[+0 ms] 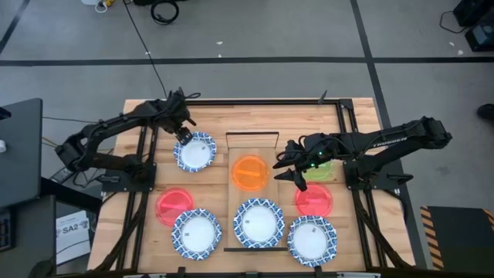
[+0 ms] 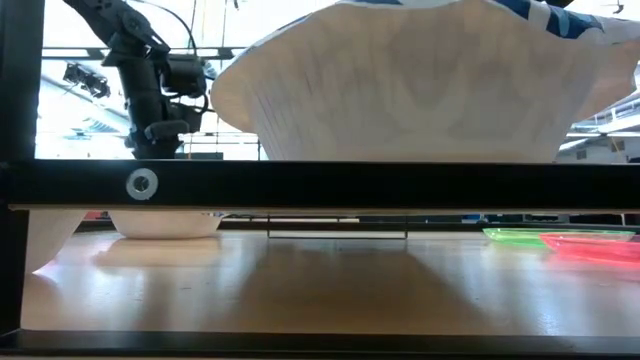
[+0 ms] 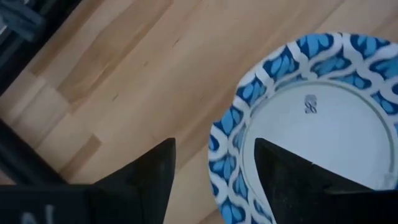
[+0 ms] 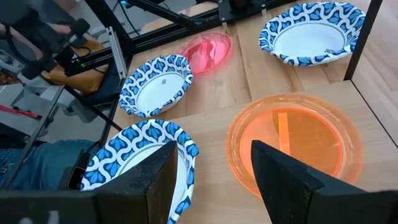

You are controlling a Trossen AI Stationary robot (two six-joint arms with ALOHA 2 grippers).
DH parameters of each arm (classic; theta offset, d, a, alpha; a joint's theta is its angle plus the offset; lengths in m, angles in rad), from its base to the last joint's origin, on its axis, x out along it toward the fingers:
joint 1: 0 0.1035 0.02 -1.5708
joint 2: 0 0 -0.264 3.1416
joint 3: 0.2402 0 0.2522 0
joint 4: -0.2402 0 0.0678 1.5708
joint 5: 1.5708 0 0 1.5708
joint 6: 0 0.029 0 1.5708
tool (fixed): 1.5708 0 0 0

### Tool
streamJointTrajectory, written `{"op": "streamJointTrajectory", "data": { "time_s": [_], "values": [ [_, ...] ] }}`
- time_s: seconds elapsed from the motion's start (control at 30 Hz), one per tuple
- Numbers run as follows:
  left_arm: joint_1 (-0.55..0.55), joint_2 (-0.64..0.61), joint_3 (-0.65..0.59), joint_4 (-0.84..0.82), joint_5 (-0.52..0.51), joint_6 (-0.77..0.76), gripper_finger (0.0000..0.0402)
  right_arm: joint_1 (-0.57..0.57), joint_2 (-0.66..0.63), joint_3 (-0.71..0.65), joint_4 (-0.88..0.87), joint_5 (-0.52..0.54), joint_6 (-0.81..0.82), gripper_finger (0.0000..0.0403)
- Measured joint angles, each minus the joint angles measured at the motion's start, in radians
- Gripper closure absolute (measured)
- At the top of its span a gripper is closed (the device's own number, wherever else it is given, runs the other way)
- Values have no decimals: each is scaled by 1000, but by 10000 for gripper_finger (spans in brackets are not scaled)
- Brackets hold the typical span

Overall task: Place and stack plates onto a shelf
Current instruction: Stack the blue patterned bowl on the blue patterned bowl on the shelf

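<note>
Eight plates look light, thin and bendy, so pinch the blue-rimmed plate (image 3: 323, 118) at its rim; left gripper (image 3: 211, 180) jaws open astride that rim, right gripper (image 4: 211, 180) open, empty.

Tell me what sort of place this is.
Probably a robotics lab or workshop: a wooden table framed in black rails on a grey concrete floor, with loose cables lying on it.

A grey floor (image 1: 255, 35) crossed by dark tape lines surrounded the wooden table (image 1: 208, 116); black cables (image 1: 162, 11) lay beyond its far edge, and bright windows (image 2: 80, 90) glowed behind.
</note>
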State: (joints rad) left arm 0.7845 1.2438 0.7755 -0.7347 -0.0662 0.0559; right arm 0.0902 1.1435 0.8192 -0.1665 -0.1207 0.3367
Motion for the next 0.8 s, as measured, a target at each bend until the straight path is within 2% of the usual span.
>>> {"op": "streamJointTrajectory", "data": {
  "time_s": [0.67,0.8],
  "values": [
    [0,1,-185,136,0,-2,176,0,0,0,0,0,0,192],
    [0,1,-192,136,0,-2,191,0,0,0,0,0,0,192]
  ]
}}
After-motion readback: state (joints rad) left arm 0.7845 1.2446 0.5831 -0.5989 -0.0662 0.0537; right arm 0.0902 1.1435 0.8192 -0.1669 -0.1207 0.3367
